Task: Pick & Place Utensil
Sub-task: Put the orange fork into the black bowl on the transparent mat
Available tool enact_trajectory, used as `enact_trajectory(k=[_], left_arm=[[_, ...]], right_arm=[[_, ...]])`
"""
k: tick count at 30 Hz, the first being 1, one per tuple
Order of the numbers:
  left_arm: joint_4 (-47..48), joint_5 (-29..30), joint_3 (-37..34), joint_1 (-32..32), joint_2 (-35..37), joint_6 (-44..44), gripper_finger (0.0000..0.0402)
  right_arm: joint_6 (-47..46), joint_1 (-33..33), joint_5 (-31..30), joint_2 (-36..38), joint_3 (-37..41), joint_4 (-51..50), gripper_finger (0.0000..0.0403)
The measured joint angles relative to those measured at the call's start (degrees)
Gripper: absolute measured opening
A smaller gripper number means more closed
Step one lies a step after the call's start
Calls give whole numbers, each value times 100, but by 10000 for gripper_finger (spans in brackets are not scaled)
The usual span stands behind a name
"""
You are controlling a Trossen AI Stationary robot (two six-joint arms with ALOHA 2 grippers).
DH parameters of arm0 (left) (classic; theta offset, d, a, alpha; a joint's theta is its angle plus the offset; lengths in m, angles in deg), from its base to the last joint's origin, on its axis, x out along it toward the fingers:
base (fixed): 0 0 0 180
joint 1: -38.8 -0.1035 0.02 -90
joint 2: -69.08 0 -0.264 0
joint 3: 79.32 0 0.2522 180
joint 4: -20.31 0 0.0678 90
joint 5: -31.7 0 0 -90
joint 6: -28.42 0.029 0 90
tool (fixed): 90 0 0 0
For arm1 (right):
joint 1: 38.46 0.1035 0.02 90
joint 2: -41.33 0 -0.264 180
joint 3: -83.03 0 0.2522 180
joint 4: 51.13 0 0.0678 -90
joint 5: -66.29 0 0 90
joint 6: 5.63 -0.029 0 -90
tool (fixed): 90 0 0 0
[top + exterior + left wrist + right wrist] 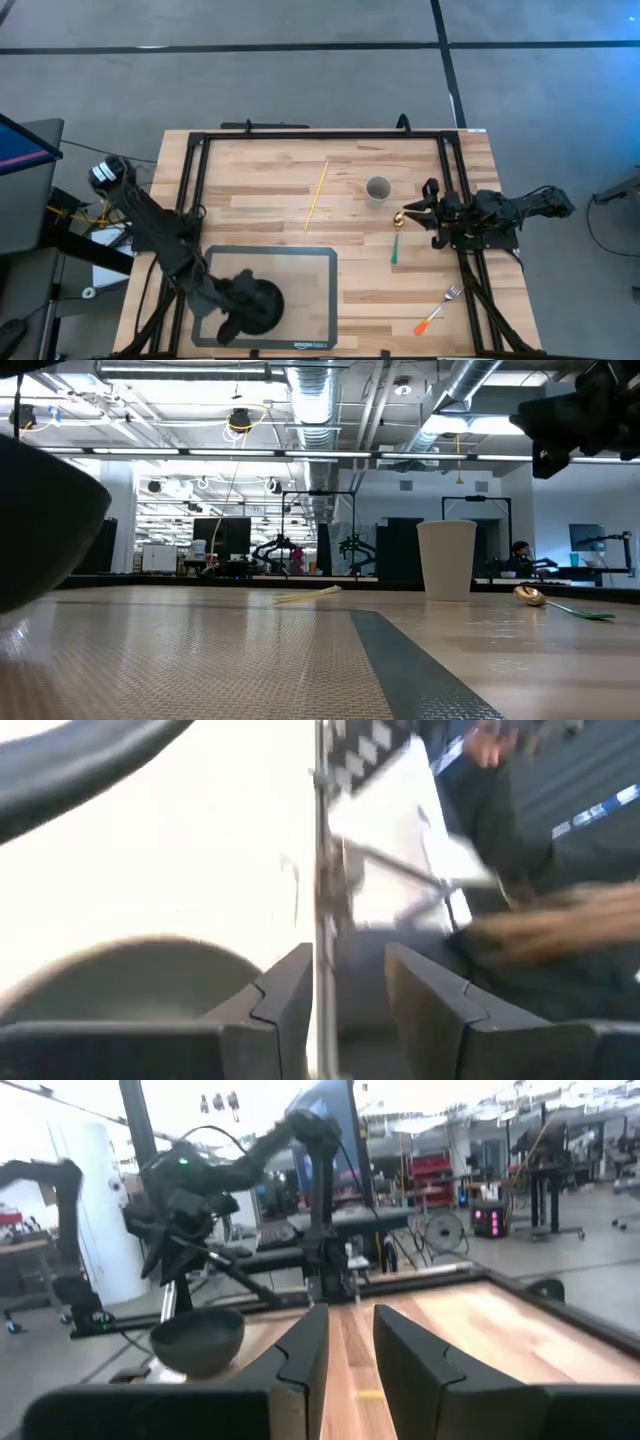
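The right tool (418, 213) hangs near the right edge of the wooden worktop (270, 190), just beside the gold spoon with the green handle (397, 237). Its fingers (300, 1355) are a little apart and hold nothing. The spoon lies near the white cup (378, 188) (a fork with an orange handle (438, 310) lies well apart). The left tool (228, 322) is empty above a dark bowl (262, 303) on the grey mat (305, 265).
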Motion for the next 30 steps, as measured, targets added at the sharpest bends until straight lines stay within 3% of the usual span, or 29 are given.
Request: enact_trajectory(k=[7,12,17,20,24,30], left_arm=[[-35,503,0,-488,807,2325,118],[-39,626,0,-812,1007,2761,118],[-31,724,0,-1101,983,3216,117],[-31,769,0,-1307,982,3556,117],[-28,771,1,-1545,982,3786,117],[-26,767,2,-1760,982,3804,117]], right_arm=[[187,4,-239,-206,-2,426,77],[157,17,-450,-567,0,895,77],[-70,213,-245,-1111,-2,1807,72],[-197,428,149,-1625,-58,2470,66],[-130,906,132,-2590,-336,3262,63],[-99,1502,-534,-4419,-1314,3485,63]])
